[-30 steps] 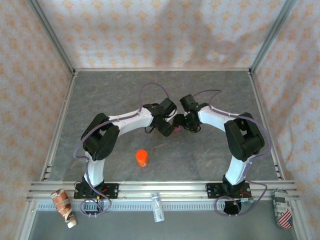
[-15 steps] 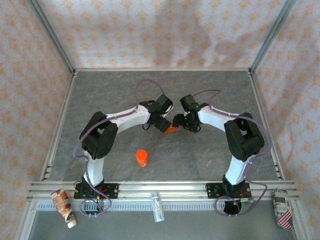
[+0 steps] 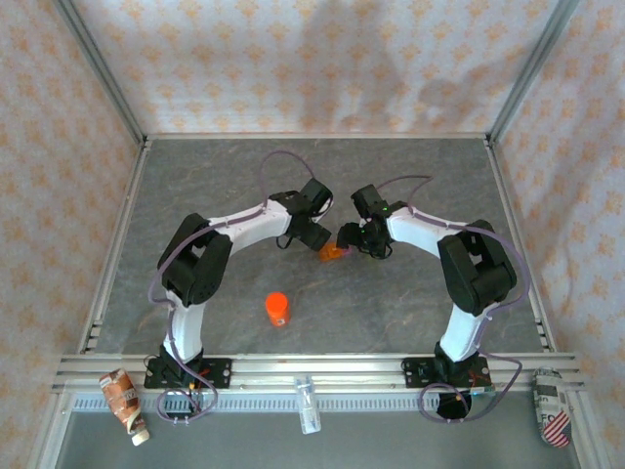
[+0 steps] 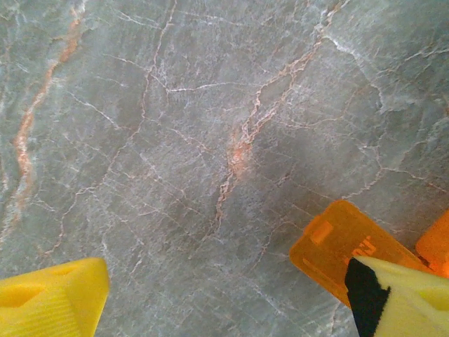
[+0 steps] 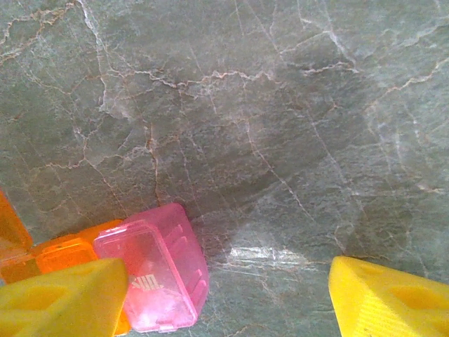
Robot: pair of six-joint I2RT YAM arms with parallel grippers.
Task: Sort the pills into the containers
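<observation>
Pink-and-orange pill box (image 3: 335, 253) lies on the desk (image 3: 410, 186) beyond the bottle (image 3: 276, 309), to its right | our left hand (image 4: 228, 281) and right hand (image 5: 228, 270) both hang open, flanking the box | we judge the left one is moving at its orange end while the right one stays still.

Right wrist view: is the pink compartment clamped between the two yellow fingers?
No: the pink compartment lies on the table beside one finger, while the other finger stands far off it.
</observation>
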